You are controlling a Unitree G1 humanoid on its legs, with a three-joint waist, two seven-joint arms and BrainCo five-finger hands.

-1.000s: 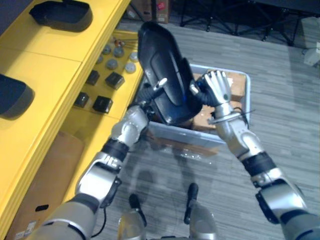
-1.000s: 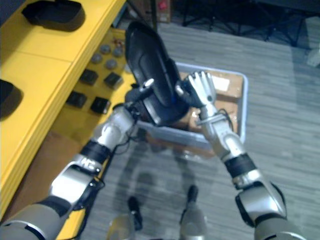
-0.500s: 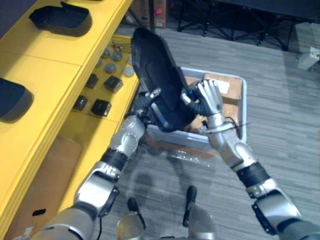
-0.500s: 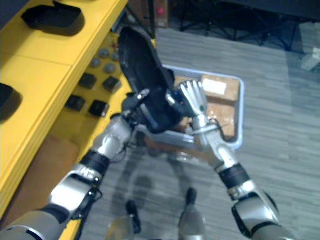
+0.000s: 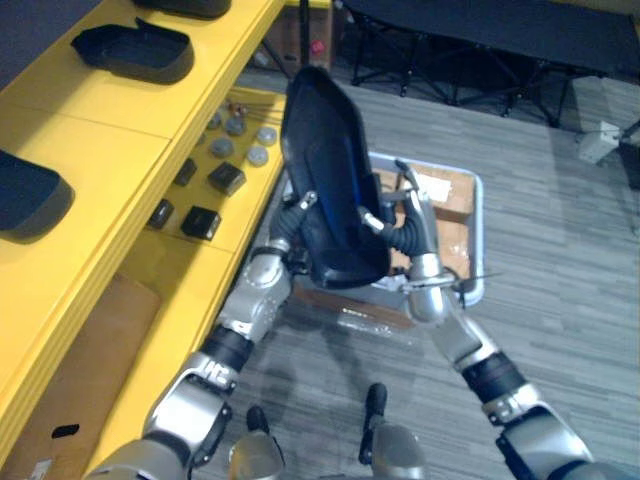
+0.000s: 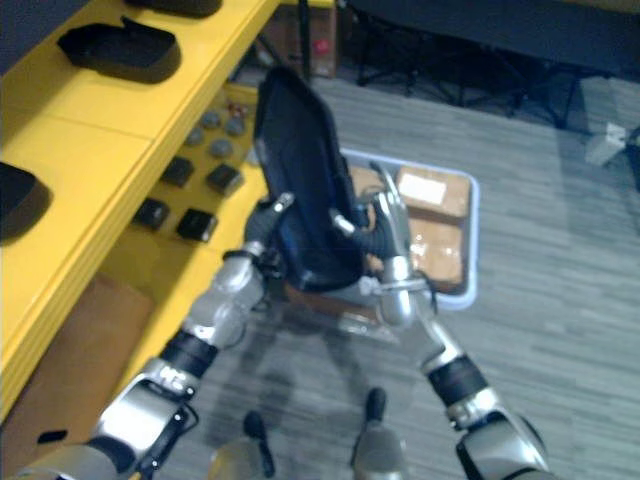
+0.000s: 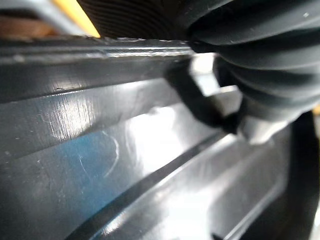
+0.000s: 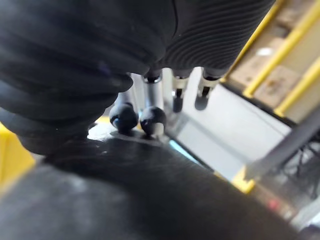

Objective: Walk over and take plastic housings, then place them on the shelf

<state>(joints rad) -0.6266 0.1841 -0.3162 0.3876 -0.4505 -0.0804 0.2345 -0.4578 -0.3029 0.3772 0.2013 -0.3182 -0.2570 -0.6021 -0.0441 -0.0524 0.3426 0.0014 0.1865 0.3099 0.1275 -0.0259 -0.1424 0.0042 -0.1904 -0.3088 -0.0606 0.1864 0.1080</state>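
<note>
A large black plastic housing stands nearly upright in the air between my two hands, beside the yellow shelf. My left hand grips its lower left edge, thumb hooked over the inner face and fingers hidden behind. In the left wrist view the glossy housing lies right against that hand. My right hand rests against the housing's right side, thumb touching it. Its fingers point straight out past the housing's edge.
Three more black housings lie on the shelf's top level. Small black blocks and round grey parts sit on the lower level. A grey bin holding cardboard boxes stands on the floor behind my hands.
My right hand's fingers have gone from curled on the housing to straight. The housing has swung more upright. The whole view has shifted, so the camera has moved.
</note>
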